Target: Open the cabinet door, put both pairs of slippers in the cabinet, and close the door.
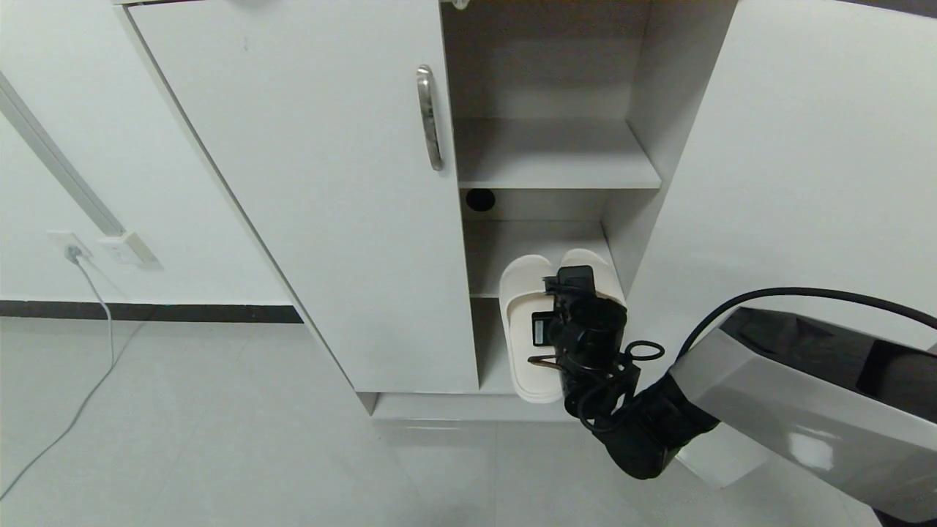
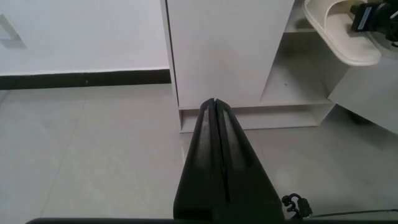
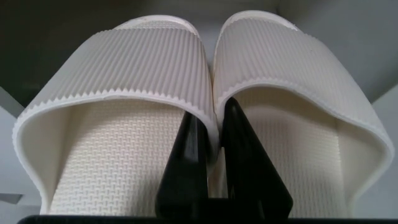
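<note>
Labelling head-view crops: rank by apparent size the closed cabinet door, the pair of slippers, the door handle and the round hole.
Largest to smallest:
1. closed cabinet door
2. pair of slippers, partly hidden
3. door handle
4. round hole

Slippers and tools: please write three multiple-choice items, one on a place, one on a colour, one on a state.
1. Where is the pair of slippers? A. on a table B. held by the right tool at the open cabinet C. on the top shelf
2. Their colour? A. cream-white B. black C. blue
3. The left tool is: A. wide open B. shut on a slipper C. shut, empty

B, that tool pinches both inner edges; A, plain in the right wrist view; C, its tips meet above the floor.
</note>
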